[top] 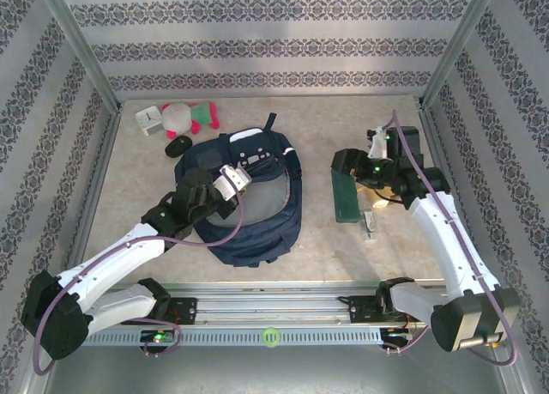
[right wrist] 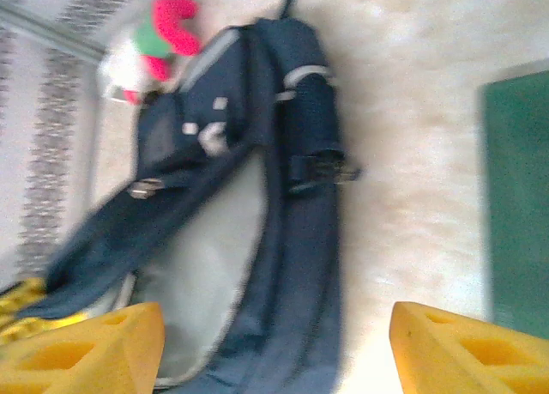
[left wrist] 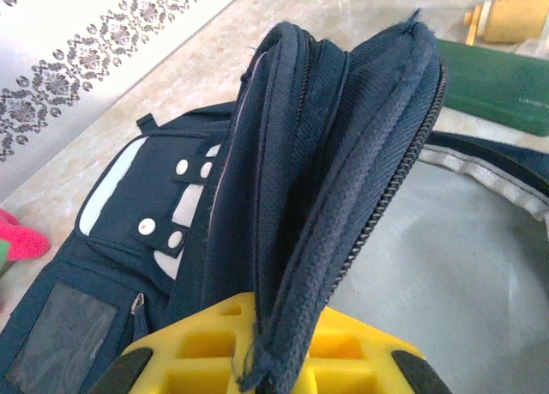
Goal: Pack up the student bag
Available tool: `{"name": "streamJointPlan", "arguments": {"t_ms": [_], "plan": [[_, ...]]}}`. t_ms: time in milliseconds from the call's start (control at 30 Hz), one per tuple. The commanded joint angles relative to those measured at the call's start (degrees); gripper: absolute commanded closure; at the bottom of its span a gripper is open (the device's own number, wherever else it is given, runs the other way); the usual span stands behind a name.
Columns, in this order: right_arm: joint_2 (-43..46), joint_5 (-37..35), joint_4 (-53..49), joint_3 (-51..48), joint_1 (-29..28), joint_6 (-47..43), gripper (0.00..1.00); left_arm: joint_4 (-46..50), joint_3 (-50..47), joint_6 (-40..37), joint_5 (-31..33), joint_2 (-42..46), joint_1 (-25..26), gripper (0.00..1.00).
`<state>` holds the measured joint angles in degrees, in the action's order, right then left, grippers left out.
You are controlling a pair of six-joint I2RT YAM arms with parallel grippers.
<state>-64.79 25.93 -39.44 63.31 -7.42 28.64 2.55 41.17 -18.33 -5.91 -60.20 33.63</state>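
The student bag (top: 249, 209) is a navy backpack lying flat mid-table, its main pocket unzipped and the grey lining (left wrist: 446, 265) showing. My left gripper (top: 244, 178) is shut on the edge of the bag's front flap (left wrist: 343, 136) and holds it upright; the fabric runs between the yellow fingers (left wrist: 197, 360). My right gripper (top: 346, 160) hangs open to the right of the bag, over a dark green flat case (top: 346, 197). Its yellow fingertips (right wrist: 472, 351) stand wide apart with nothing between them, and the bag (right wrist: 292, 239) lies ahead of them.
At the back left lie a pink, white and green plush toy (top: 184, 117), a small white box (top: 148, 119) and a black mouse (top: 177, 145). A small white object (top: 371, 221) rests near the green case. Patterned walls close in the table on three sides.
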Motion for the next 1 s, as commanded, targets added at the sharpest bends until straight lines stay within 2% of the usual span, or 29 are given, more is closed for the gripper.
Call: {"name": "streamJointPlan", "arguments": {"t_ms": [0,300,433,533,867,967], "plan": [[-2.89,-8.6,-14.05,1.34,0.92,-11.77,0.29,-0.94,3.53,4.25,-1.34,2.28,-1.01,1.0],[-16.94,-17.55,-10.61,-0.87,1.53,-18.32,0.23,-4.23,2.59,7.08,-2.62,1.24,-1.28,1.0],[-23.68,-15.69,-6.26,-1.33,1.53,-19.32,0.15,-6.12,2.71,7.84,-2.2,-0.34,-1.24,1.0],[-29.06,-15.96,-4.11,-0.58,1.65,-19.84,0.05,-6.41,3.45,7.99,-2.01,-1.47,-1.39,1.0],[-39.63,-14.57,-1.17,4.28,1.27,-22.82,0.07,-6.57,4.27,8.83,-0.84,-1.49,-1.73,1.0],[-41.4,-15.41,-1.68,5.78,0.83,-23.09,0.13,-6.0,4.54,8.8,-0.53,-1.5,-1.89,1.0]]}}
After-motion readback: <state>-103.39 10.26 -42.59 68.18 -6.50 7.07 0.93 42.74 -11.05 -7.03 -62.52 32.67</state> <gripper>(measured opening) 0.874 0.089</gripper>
